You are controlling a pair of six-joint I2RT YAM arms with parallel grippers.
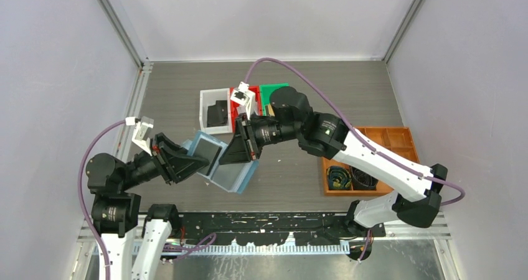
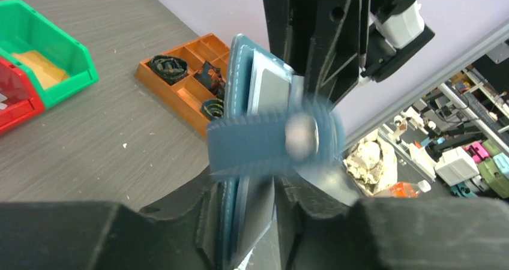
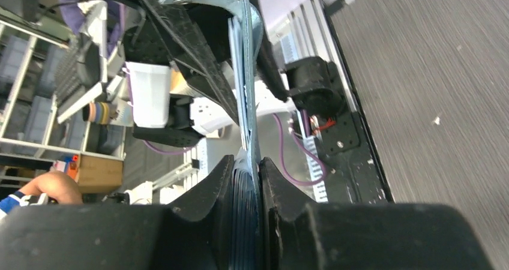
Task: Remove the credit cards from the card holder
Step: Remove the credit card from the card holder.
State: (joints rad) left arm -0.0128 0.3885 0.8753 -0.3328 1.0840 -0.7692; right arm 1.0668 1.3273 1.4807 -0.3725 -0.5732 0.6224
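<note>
Midair, R arm stretches left, jaws pinching card holder.

Left wrist view: snap tab smeared by motion blur, stud outline soft. Lower end of card holder is lost between the fingers of the left gripper; pressing or standing clear, cannot tell.

Right wrist view: holder edge-on, credit cards not separable from its layers.

Top view: right gripper covers part of the holder. Dark item in white bin unidentifiable.
</note>
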